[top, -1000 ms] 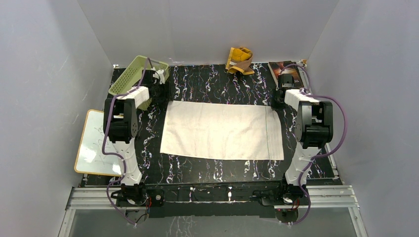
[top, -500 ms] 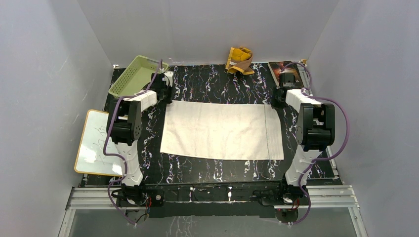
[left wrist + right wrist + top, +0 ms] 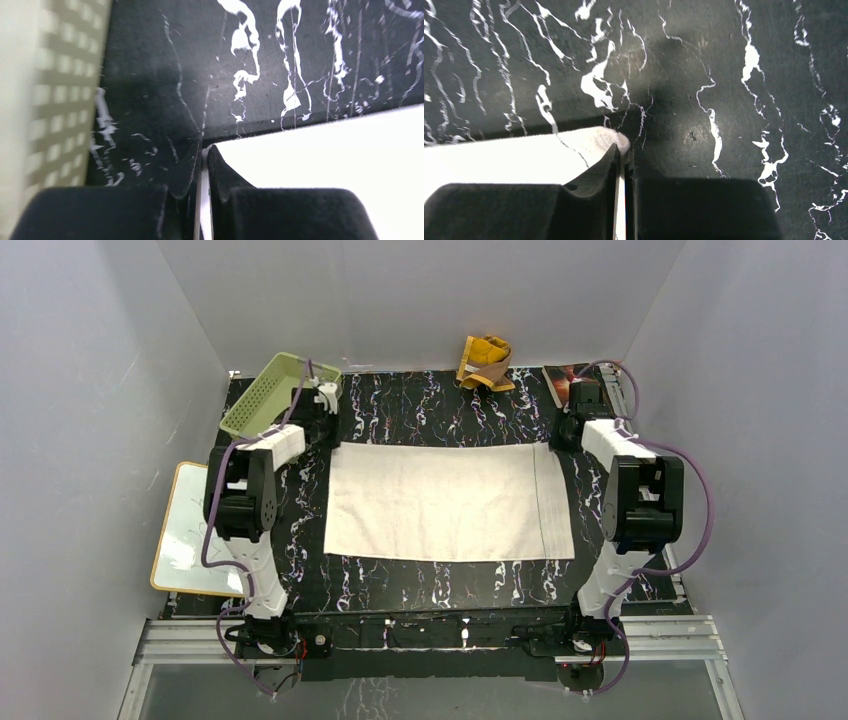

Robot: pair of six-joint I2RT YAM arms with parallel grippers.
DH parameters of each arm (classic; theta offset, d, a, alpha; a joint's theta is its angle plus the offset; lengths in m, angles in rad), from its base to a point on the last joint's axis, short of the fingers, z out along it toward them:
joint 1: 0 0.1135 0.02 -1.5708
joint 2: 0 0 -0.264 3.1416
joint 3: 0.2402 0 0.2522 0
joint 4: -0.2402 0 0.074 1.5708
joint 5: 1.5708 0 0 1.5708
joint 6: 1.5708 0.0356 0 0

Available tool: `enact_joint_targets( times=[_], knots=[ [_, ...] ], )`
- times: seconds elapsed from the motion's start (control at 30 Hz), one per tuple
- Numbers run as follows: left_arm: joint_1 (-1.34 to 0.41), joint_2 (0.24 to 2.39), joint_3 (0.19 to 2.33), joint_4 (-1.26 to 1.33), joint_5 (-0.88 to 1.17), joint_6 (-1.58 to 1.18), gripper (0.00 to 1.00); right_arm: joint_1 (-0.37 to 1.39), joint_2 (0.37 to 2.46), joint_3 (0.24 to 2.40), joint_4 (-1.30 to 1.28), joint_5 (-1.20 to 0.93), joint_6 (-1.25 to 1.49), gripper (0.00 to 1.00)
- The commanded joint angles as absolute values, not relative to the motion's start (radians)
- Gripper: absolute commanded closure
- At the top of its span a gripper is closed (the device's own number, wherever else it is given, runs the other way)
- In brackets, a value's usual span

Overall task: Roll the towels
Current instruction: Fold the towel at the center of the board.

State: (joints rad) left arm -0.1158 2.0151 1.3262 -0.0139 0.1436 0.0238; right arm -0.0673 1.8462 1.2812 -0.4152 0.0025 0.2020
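Two towels: the white towel (image 3: 450,502) lies flat mid-tabletop (image 3: 440,585), and the yellow towel (image 3: 485,362) sits crumpled at the far edge. Only the top view shows the yellow one and one book (image 3: 558,380) at the far right; one basket is at the far left corner. The wrist views show the left claw (image 3: 204,150) and the right claw (image 3: 624,150) each pinched tight on a far corner of the white towel.

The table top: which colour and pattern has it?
The table top is black with white marble veins, clearest in the right wrist view.
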Motion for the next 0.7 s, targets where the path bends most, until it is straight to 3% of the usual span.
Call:
enact_joint_targets(
  times=[0.0, 0.23, 0.67],
  knots=[
    [-0.055, 1.859, 1.360, -0.007, 0.167, 0.008, 1.00, -0.072, 1.780, 1.367, -0.338, 0.012, 0.243, 1.00],
    [-0.020, 1.821, 1.348, 0.028, 0.212, 0.003, 1.00, -0.072, 1.810, 1.442, -0.422, 0.087, 0.222, 1.00],
    [-0.027, 1.433, 0.875, 0.142, 0.224, -0.134, 1.00, -0.072, 1.414, 0.951, -0.222, 0.172, 0.390, 1.00]
  ],
)
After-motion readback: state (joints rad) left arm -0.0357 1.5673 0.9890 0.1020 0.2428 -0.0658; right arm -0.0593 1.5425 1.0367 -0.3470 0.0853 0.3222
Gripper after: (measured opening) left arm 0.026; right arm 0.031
